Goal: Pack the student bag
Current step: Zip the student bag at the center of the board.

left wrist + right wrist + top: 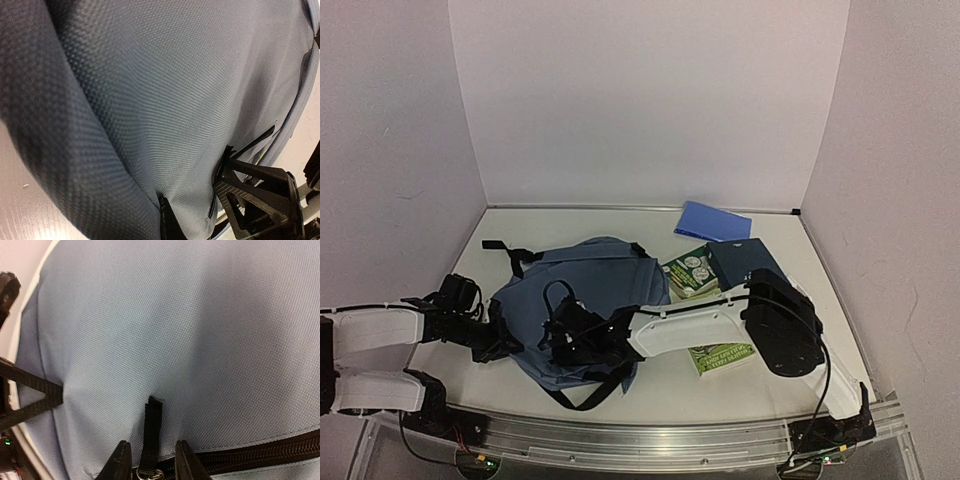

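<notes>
Only the right wrist view shows the zipper pull [152, 420] between the narrow-open right gripper [152, 446] — the left gripper [503, 343] pinches the student bag [595, 285].

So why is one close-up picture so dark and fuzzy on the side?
Left wrist view: the camera sits very close to the student bag, so the picture's left edge looks dark and blurry while the middle weave is sharp. Right wrist view: bright, even light on the fabric. Top view: clear, with only soft shadows.
</notes>
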Controlling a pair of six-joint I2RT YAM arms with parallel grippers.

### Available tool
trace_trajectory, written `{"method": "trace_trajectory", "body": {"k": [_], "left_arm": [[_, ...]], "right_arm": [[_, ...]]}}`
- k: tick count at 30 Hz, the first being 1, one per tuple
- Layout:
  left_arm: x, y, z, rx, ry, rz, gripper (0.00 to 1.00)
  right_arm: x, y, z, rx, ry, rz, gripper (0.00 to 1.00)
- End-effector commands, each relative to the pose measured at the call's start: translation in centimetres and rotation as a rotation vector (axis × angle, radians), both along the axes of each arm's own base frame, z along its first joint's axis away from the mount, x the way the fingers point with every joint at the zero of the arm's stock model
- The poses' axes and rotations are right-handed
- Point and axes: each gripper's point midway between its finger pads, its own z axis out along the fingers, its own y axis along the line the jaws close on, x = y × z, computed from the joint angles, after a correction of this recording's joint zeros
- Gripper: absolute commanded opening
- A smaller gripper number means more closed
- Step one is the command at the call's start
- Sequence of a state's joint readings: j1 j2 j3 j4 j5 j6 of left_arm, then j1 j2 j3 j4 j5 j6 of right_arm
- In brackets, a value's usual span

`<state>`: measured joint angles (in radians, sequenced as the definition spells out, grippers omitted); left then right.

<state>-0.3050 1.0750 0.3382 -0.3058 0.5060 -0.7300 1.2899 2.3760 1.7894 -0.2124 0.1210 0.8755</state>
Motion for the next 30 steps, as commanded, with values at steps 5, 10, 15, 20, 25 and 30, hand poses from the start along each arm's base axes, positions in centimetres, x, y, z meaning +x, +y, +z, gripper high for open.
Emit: {"method": "trace_trajectory", "body": {"k": [5,10,15,20,25,30], "left_arm": [[0.2,-0.3,0.2,-0.002,-0.007,-0.014,0.00],[0.2,0.1,-0.1,0.020,0.007,0.001,0.00],[0.1,1.2,-0.6,0.076,0.032,0.060,0.00],[0.1,2.2,-0.9,0.113,0.041,0.122,0.00],[0.0,2.4,-1.0,0.122,0.047,0.130,0.00],[0.0,2.4,-1.2,0.127,0.057,0.131,0.00]], "right_arm": [[-1.1,-1.6,-4.3,-0.263,-0.088,0.057,0.02],[0.0,-3.4,-3.6,-0.328,-0.158,0.012,0.00],[2.6,-7.5,-1.9,-0.457,-0.272,-0.111,0.00],[6.3,-12.9,-0.3,-0.539,-0.319,-0.250,0.00],[9.0,-16.9,0.8,-0.579,-0.328,-0.339,0.00],[10.7,-19.0,1.5,-0.594,-0.331,-0.386,0.00]]}}
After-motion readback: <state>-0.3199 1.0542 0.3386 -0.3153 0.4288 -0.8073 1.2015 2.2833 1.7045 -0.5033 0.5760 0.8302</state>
